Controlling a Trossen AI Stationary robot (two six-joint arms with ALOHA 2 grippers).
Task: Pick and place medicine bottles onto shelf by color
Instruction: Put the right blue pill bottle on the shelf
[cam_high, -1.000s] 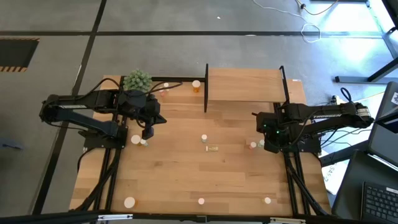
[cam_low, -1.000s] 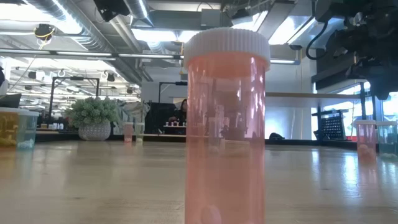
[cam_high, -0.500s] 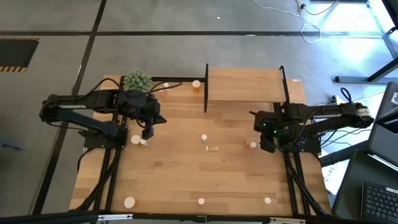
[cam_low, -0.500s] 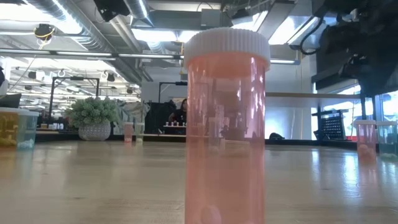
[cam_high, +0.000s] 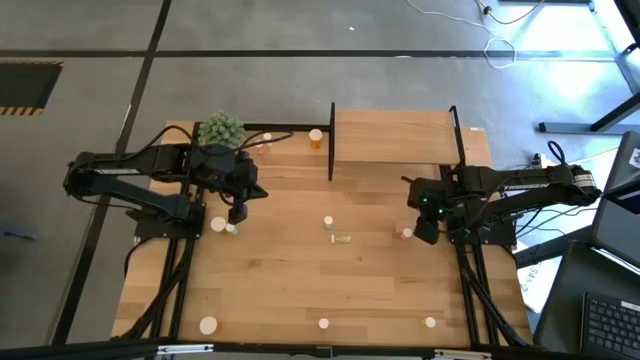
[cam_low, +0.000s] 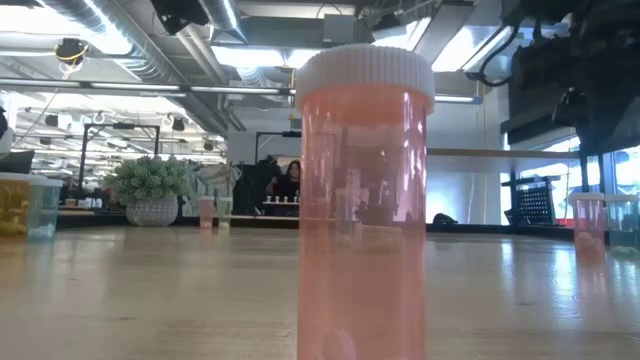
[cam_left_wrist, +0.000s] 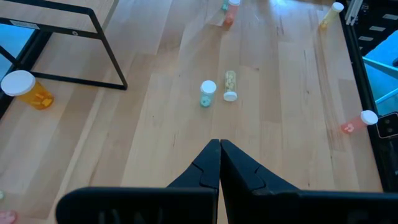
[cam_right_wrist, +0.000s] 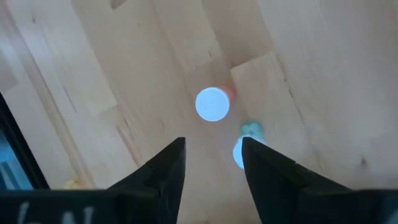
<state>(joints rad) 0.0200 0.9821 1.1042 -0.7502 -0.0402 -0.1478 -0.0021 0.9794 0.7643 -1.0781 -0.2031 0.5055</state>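
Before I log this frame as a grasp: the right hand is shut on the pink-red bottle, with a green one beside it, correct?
Not quite. The right wrist view shows the right hand open, hovering above the pink-red bottle without touching it. The green bottle does stand beside it, partly behind one finger.

1. Overhead view evenly lit; daylight glare on the floor at the far right corner.
2. Low view: bright ceiling strip lights, near pink bottle (cam_low: 364, 200) soft-focus, tabletop (cam_low: 150, 290) shows a sheen.
3. Wrist views softly lit, shadows faint; right wrist view's bottles blurred.
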